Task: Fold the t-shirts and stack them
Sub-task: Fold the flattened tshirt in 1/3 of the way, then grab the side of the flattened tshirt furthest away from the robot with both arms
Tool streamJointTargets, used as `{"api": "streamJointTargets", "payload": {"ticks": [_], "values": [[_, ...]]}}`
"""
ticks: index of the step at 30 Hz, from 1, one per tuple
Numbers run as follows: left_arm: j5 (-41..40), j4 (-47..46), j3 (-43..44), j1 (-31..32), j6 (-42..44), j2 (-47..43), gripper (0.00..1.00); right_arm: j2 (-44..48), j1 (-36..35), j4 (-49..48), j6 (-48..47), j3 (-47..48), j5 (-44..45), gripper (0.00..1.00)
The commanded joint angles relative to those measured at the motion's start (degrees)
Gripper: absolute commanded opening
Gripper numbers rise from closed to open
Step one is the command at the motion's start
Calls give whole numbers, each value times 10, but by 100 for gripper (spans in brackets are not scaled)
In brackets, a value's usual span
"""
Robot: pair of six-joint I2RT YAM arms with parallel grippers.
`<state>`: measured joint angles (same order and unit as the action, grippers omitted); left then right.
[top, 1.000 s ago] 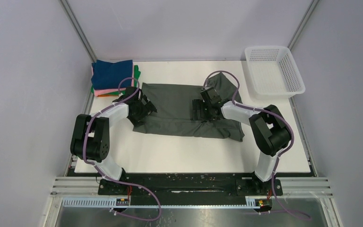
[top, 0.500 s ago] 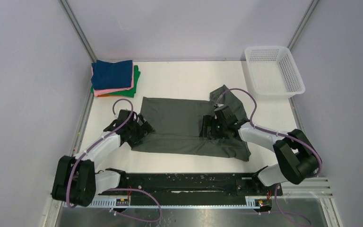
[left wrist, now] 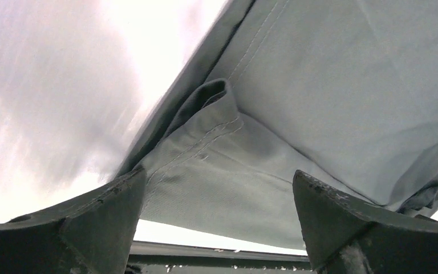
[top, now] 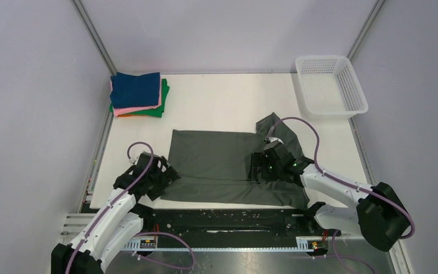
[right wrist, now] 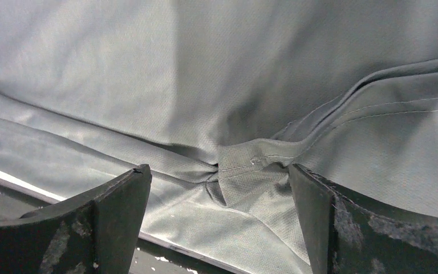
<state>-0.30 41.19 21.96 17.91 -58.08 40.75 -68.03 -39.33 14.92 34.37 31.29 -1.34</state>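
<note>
On the bench [top: 228, 97], the dark grey-green t-shirt [top: 228, 162] lay closer to the near edge than one second earlier, its front hem almost at that edge. This drag probably placed it within reach for folding (one sleeve remained spread at its far right). The folded stack [top: 138, 94] stayed at the far left corner. The left jaws and right jaws had withdrawn with the cloth. Each straddled a hem, but was wide open, not clenched.

Lab test cell, grey panels [top: 28, 85], aluminium frame [top: 94, 34]
</note>
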Motion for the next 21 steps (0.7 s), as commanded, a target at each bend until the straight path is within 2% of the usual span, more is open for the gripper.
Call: {"api": "streamJointTargets", "payload": {"ticks": [1,7,11,17,21], "values": [[-21,55,32,3,-15,-15,99,46,-3,11,9,2,78,99],[-56,54,85,2,8,-2,99,96,-1,14,1,34,124,99],[-92,16,148,2,40,51,99,104,16,15,18,58,169,99],[-132,-44,280,-14,99,242,98,70,48,-3,1,89,198,99],[-151,-50,381,-45,127,401,89,41,70,-15,-7,99,194,99]]}}
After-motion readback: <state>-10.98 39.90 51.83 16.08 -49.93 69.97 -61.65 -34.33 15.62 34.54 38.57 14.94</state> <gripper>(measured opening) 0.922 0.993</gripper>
